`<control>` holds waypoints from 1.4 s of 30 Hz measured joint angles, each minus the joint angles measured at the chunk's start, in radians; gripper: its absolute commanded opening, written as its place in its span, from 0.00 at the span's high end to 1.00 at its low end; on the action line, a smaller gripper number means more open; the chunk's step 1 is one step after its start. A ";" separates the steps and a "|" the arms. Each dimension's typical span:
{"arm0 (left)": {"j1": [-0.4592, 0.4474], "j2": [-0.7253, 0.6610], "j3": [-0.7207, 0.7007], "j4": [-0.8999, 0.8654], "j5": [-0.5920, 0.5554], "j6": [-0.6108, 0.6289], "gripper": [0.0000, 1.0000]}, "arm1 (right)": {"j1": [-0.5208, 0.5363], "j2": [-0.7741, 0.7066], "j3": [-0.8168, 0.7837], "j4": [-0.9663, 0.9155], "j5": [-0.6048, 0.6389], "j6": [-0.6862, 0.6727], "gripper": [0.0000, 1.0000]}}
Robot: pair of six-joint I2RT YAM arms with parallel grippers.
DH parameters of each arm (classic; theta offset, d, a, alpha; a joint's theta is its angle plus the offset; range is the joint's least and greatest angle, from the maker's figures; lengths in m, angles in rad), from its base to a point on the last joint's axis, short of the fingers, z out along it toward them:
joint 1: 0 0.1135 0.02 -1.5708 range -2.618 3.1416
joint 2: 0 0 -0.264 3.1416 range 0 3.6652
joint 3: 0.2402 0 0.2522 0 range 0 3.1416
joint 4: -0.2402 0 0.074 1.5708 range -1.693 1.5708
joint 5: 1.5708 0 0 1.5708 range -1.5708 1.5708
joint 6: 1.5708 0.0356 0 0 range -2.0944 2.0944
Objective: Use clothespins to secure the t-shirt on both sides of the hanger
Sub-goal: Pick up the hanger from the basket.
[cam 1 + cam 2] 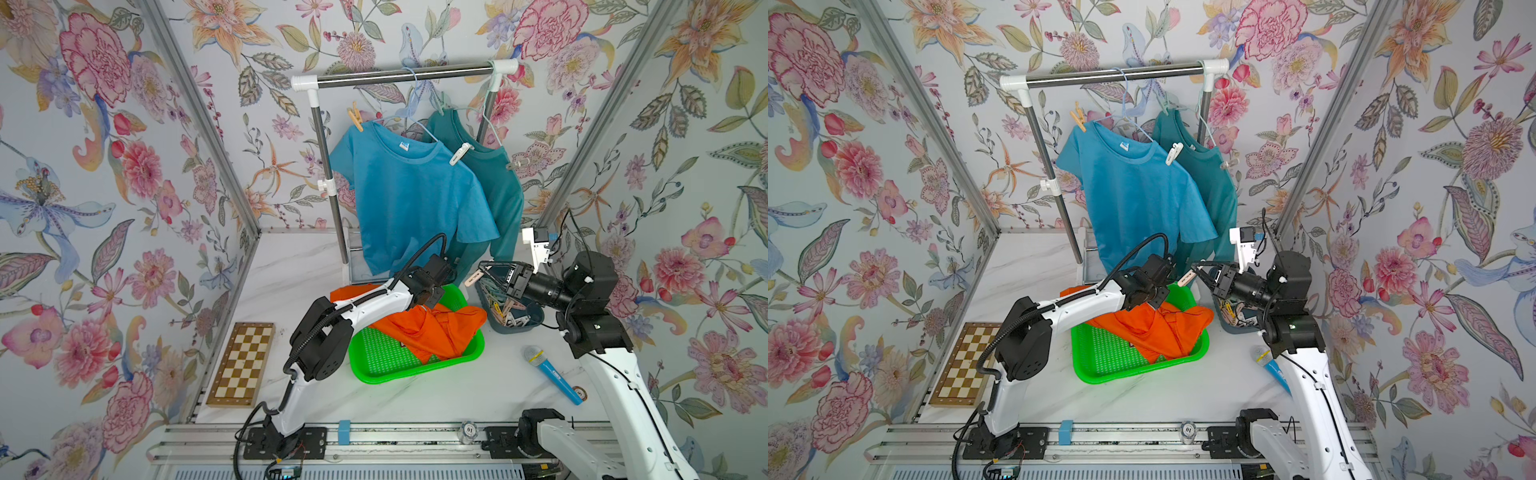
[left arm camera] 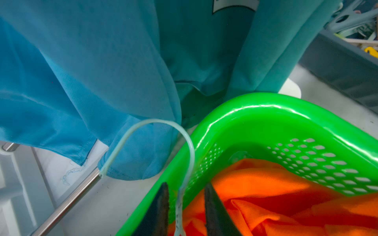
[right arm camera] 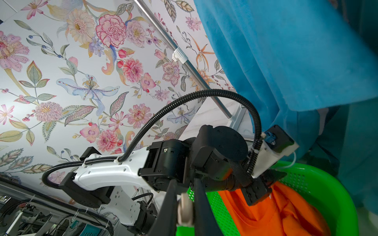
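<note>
Orange t-shirt [image 1: 436, 332] heaped in green basket [image 1: 386, 365]; best raised until shoulders hang free before pinning. Hanger wire [image 2: 190, 147] runs between left gripper [image 2: 186, 185] jaws; clamped or not, cannot tell. Right gripper [image 3: 185, 180] pinches beige clothespin [image 3: 185, 208] near basket corner; should bite fabric plus wire.

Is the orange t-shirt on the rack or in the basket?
In the green basket: the orange t-shirt lies crumpled there, not on the rack.

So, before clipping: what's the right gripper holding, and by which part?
A pale clothespin, pinched by one end in the right gripper; the rest sticks out.
</note>
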 measured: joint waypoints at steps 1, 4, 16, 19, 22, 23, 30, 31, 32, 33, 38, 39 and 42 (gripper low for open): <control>0.000 0.002 0.001 -0.002 -0.005 0.003 0.88 | -0.002 0.000 0.000 0.000 0.000 0.000 0.96; -0.001 0.006 0.001 -0.006 -0.010 0.008 0.82 | -0.007 0.000 0.000 0.000 -0.005 0.000 0.96; -0.003 0.024 0.016 -0.015 -0.010 0.016 0.72 | -0.022 0.001 -0.008 0.002 -0.016 0.001 0.96; -0.003 0.032 0.016 -0.015 -0.023 0.021 0.83 | -0.027 0.001 -0.015 0.002 -0.021 0.004 0.96; -0.003 0.033 0.019 -0.017 -0.036 0.025 0.92 | -0.028 0.000 -0.017 0.003 -0.026 0.007 0.96; -0.003 0.033 0.023 -0.019 -0.039 0.030 0.94 | -0.028 0.000 -0.017 0.003 -0.026 0.008 0.96; -0.003 0.013 0.028 -0.046 -0.027 0.038 1.00 | -0.028 0.000 -0.018 0.003 -0.034 0.003 0.96; -0.003 -0.004 0.028 -0.053 -0.023 0.038 1.00 | -0.028 0.000 -0.018 -0.001 -0.035 -0.008 0.96; -0.003 -0.026 0.028 -0.060 -0.015 0.041 1.00 | -0.027 0.000 -0.018 -0.011 -0.034 -0.027 0.96; -0.003 -0.053 0.028 -0.064 -0.006 0.043 1.00 | -0.026 0.000 -0.018 -0.026 -0.031 -0.046 0.96; -0.001 -0.264 0.029 -0.076 0.029 0.058 1.00 | 0.014 0.001 -0.017 -0.145 0.051 -0.197 0.96; -0.001 -0.304 0.031 -0.079 0.035 0.060 1.00 | 0.027 0.002 -0.017 -0.160 0.070 -0.224 0.96; -0.001 -0.408 0.055 -0.095 0.055 0.068 1.00 | 0.076 0.014 -0.014 -0.186 0.120 -0.298 0.96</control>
